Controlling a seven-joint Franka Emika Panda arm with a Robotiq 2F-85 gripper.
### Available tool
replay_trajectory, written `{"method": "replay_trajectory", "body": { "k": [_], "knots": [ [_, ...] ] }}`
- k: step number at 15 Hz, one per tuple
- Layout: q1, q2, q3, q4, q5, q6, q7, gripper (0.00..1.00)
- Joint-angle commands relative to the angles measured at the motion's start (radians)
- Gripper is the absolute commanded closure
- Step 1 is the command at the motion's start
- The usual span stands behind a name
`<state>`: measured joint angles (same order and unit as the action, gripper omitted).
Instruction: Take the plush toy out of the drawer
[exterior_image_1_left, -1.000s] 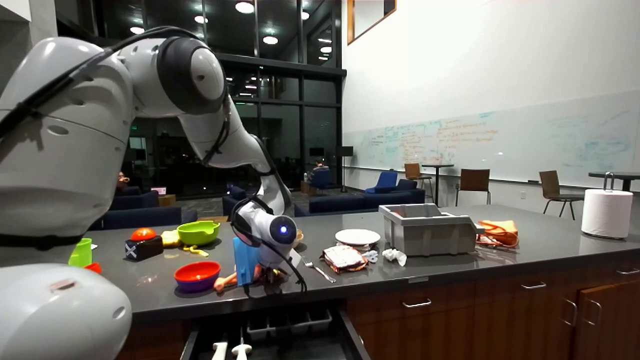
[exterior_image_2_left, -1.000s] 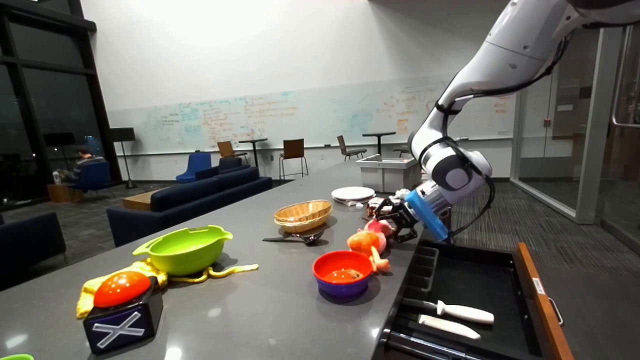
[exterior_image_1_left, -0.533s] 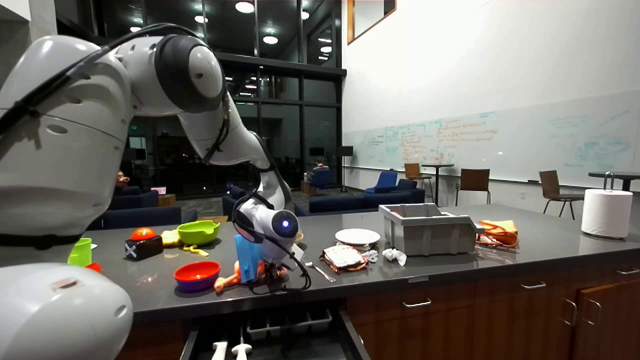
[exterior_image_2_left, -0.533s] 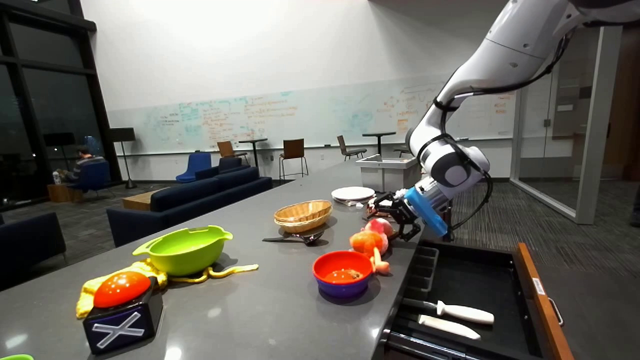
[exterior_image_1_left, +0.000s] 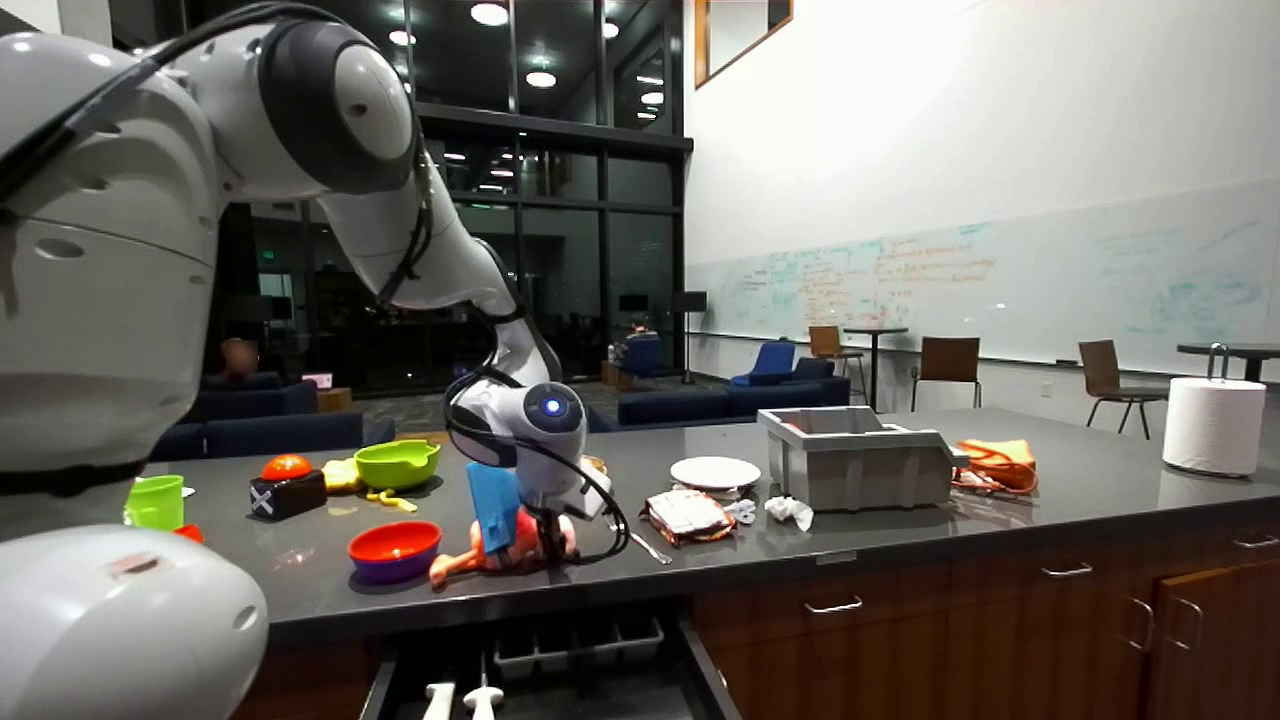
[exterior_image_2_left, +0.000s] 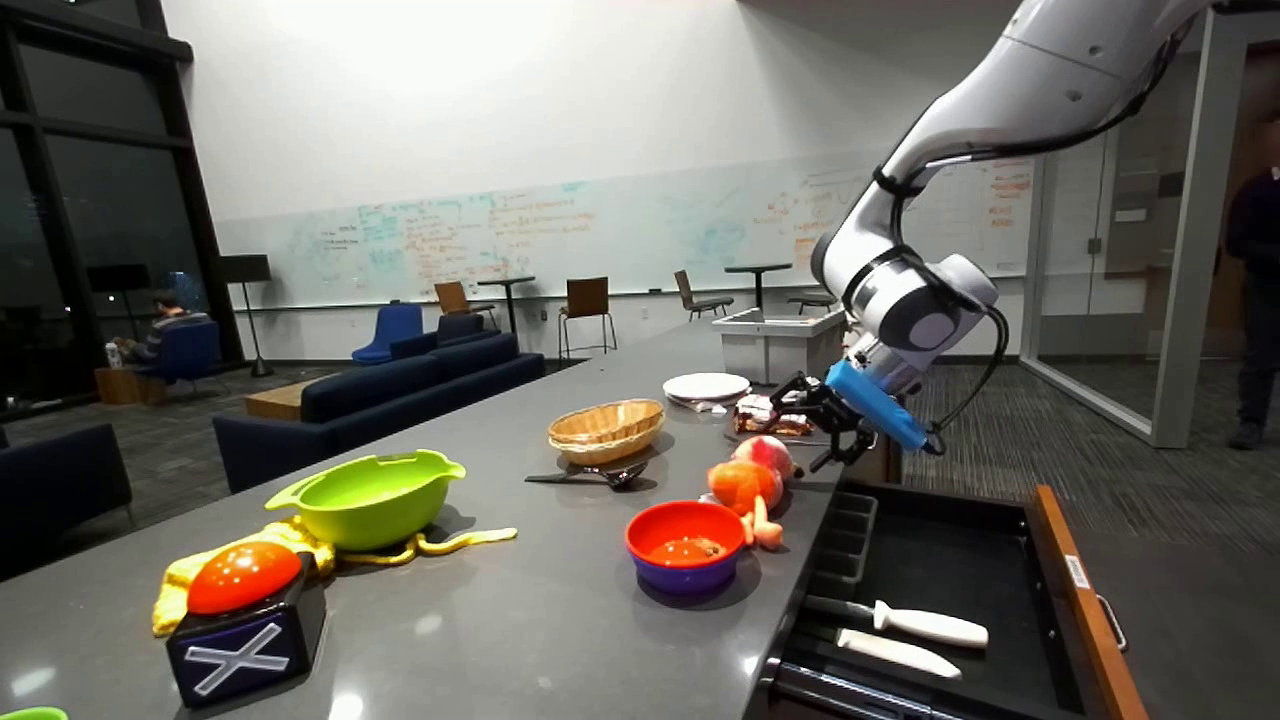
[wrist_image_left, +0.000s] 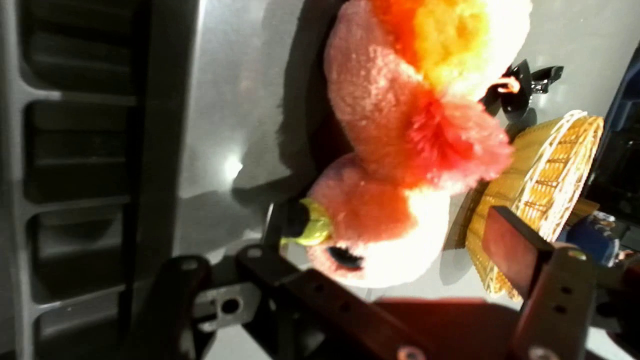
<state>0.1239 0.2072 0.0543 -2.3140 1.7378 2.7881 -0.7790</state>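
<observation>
The plush toy (exterior_image_2_left: 745, 485), red-orange and pink with yellow patches, lies on the grey countertop near its front edge, beside the red bowl. An exterior view shows it partly behind my gripper (exterior_image_1_left: 522, 548). In the wrist view the toy (wrist_image_left: 385, 120) lies beyond my fingers, its head with dark eye and yellow-green beak appearing between them. My gripper (exterior_image_2_left: 812, 425) is open and holds nothing, just above and beside the toy's head; it also shows in the wrist view (wrist_image_left: 397, 235). The drawer (exterior_image_2_left: 965, 555) is pulled out below the counter edge; it also shows in an exterior view (exterior_image_1_left: 640, 695).
The red bowl (exterior_image_2_left: 685, 535) sits in a purple one. White-handled tools (exterior_image_2_left: 930, 626) and a grey divider (exterior_image_2_left: 843, 540) are in the drawer. A wicker basket (exterior_image_2_left: 605, 432), black utensil (exterior_image_2_left: 625, 475), foil packet (exterior_image_1_left: 690, 517), white plate (exterior_image_1_left: 715, 473) and grey bin (exterior_image_1_left: 860, 470) stand on the counter.
My gripper has risen and drawn back from the toy's head, opening wider, uncovering more of the toy. The toy has shifted very slightly. A person has appeared at the edge of an exterior view.
</observation>
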Motion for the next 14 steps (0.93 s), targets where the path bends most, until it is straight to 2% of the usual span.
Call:
{"method": "replay_trajectory", "body": {
  "k": [1,8,14],
  "knots": [
    [0.001,-0.127,-0.004,-0.123,-0.111,0.054,0.126,0.0],
    [-0.038,-0.3,-0.057,-0.354,-0.417,0.017,0.416,0.0],
    [-0.089,-0.431,-0.112,-0.454,-0.557,-0.035,0.521,0.0]
  ]
}}
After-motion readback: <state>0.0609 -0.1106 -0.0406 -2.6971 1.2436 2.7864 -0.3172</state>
